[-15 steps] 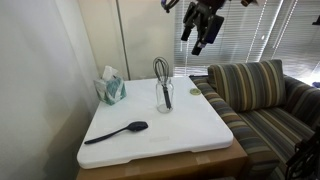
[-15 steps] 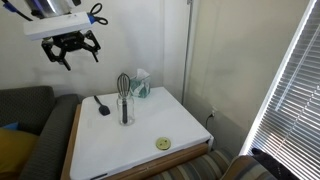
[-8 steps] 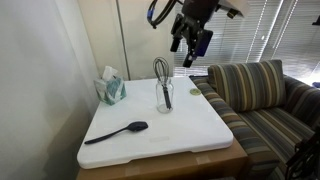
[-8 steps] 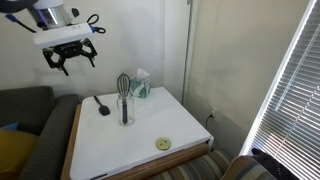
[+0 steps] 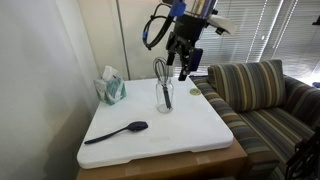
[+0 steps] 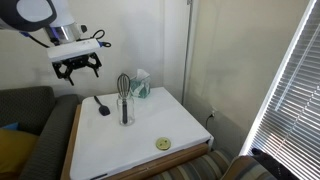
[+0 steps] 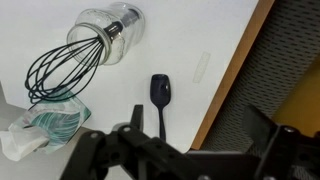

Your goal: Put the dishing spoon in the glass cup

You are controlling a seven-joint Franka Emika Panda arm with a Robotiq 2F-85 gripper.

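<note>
Nothing is held by the hand (image 5: 179, 65). Its jaws are spread wide, and it hangs in the air well above the counter (image 5: 195, 128). In the wrist view the spoon (image 7: 161, 100) lies flat on the counter straight below the hand, between its two dark fingers (image 7: 100, 150), with the oval bowl pointing away from it and the handle running back under it. The glass (image 7: 115, 35) stands farther out from the hand than the spoon and off to one side, apart from the spoon. A whisk (image 7: 60, 65) stands in the glass, wire head up. A tissue box (image 7: 50, 120) sits on that same side, near the glass. In both exterior views the spoon (image 5: 115, 133) (image 6: 101, 104) is outside the glass (image 5: 164, 97) (image 6: 125, 112).
</note>
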